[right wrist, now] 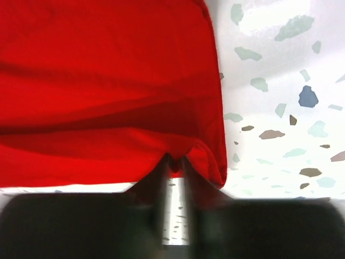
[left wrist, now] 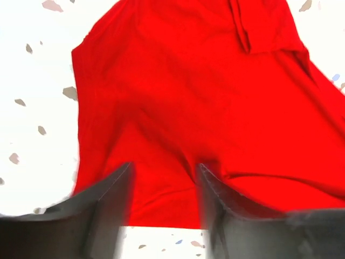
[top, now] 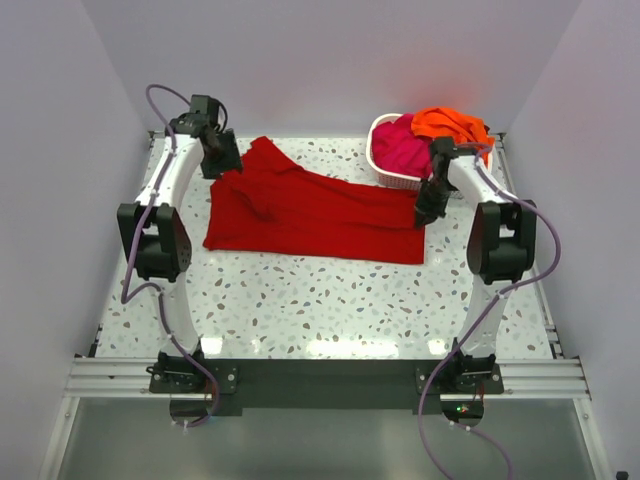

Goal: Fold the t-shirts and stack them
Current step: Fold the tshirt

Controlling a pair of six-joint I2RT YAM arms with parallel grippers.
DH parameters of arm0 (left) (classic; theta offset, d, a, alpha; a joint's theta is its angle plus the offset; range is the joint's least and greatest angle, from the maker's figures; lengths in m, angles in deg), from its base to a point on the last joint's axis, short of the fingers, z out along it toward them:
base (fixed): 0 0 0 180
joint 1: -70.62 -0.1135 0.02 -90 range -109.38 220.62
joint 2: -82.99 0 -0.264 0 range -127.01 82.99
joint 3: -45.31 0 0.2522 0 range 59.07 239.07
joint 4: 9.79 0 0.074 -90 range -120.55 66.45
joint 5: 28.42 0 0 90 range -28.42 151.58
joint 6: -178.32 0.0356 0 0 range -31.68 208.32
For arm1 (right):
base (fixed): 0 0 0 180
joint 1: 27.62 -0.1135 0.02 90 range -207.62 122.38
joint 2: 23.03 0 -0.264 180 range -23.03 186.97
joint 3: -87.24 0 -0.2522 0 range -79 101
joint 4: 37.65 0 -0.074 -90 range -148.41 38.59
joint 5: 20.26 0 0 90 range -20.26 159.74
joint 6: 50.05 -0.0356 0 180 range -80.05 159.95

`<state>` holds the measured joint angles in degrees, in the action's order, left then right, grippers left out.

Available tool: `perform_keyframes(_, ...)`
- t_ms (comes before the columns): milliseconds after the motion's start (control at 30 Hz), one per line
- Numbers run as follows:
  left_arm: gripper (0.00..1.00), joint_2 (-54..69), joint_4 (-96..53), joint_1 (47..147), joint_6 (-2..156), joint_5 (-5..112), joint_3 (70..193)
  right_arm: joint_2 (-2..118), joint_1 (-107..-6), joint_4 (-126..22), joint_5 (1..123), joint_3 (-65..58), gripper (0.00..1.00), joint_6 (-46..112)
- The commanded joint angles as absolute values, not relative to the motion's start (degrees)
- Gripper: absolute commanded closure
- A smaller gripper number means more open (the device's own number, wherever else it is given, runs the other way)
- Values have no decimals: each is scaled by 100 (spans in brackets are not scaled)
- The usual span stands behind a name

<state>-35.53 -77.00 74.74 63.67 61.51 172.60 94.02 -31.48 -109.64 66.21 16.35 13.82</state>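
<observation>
The deep red t-shirt (top: 320, 212) lies spread across the middle of the table, one part bunched at its far left. My left gripper (top: 222, 160) is open at the shirt's far left edge, its jaws wide apart over the cloth (left wrist: 178, 118). My right gripper (top: 428, 210) is just opening at the shirt's right edge near the far corner; the cloth (right wrist: 108, 91) puckers between the jaws. The magenta-pink t-shirt (top: 400, 148) and the bright orange t-shirt (top: 452, 124) lie heaped in the basket.
The white slatted basket (top: 381, 172) stands at the far right of the speckled table (top: 330, 300), just behind my right gripper. White walls close in the far side and both sides.
</observation>
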Motion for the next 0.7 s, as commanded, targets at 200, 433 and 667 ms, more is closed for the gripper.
perform_keyframes(200, 4, -2697, -7093, 7150, 6635, 6097, 16430, 8983, -2964, -10889, 6755, 1358, 20, 1542)
perform_keyframes(433, 4, -1721, -6592, 6623, 6705, 6132, 14495, 8420, -2973, -10362, 6360, 73, 20, 1429)
perform_keyframes(667, 15, -1466, -6363, 6561, 6766, 6132, 13607, 8288, -2973, -10054, 6166, -473, 20, 1375)
